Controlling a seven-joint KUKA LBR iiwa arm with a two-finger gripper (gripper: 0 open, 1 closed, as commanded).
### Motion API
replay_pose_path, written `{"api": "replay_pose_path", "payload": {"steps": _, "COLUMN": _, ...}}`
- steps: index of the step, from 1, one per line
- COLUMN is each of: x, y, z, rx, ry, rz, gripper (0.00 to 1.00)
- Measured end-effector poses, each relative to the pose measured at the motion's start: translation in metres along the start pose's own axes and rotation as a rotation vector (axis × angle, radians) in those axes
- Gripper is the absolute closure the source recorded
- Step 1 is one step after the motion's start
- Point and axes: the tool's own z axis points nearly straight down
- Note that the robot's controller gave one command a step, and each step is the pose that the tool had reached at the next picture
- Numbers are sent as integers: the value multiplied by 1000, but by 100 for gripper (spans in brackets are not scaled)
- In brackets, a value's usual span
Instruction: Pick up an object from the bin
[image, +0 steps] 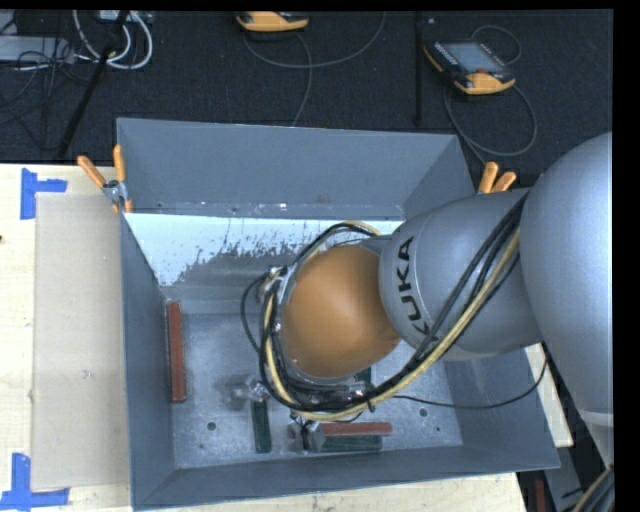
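Arm: the grey arm (470, 280) comes in from the right and bends down into the bin (140, 300), its orange wrist cover (335, 310) turned upward with cables looped round it.
Writing: "KUKA" in black on the last link.
Gripper (308, 432): low at the bin's front floor, under the cover.
Jaws: mostly hidden; I cannot tell how they stand.
Nearest thing: a flat red-and-green bar (352, 432) lies along the front wall, just beside the gripper.
Others: a dark green bar (261, 427) is left of the gripper; a reddish-brown bar (177, 350) lies by the left wall, well apart.

A silver-grey robot arm (480, 290) lettered in black carries an orange domed cover (335, 315) ringed by black and yellow cables (268, 335). The grey metal bin (290, 170) shows dark speckling on its far wall. A long rust-brown bar (176, 352) lies at left, with a dark green stick (261, 430) and a red-and-green strip (352, 432) near.
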Motion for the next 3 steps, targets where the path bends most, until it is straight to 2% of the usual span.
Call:
{"api": "replay_pose_path", "payload": {"steps": 1, "x": -20, "y": 3, "z": 15, "rx": 2, "ry": -4, "rz": -111, "gripper": 0}}
{"api": "replay_pose_path", "payload": {"steps": 2, "x": -20, "y": 3, "z": 15, "rx": 2, "ry": -4, "rz": -108, "gripper": 100}}
{"api": "replay_pose_path", "payload": {"steps": 3, "x": -49, "y": 16, "z": -150, "rx": 8, "ry": -12, "rz": -82, "gripper": 100}}
